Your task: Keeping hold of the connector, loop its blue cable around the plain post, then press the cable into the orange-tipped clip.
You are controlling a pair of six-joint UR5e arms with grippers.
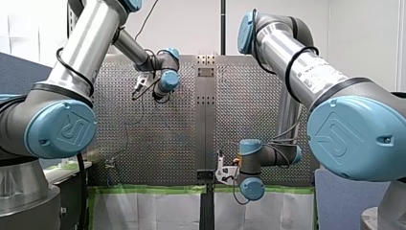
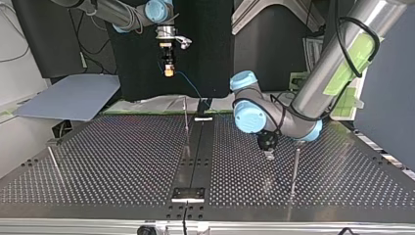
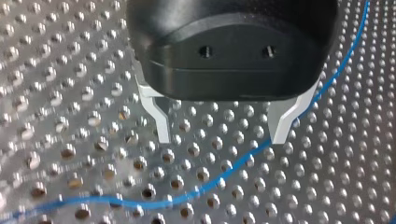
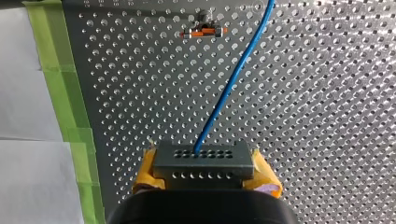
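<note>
Above the table, my right gripper clamped the connector; my left gripper hung open over the blue cable.

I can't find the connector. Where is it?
In the right wrist view, the connector sits between my right gripper's yellow pads, blue cable leading ahead from it.
</note>
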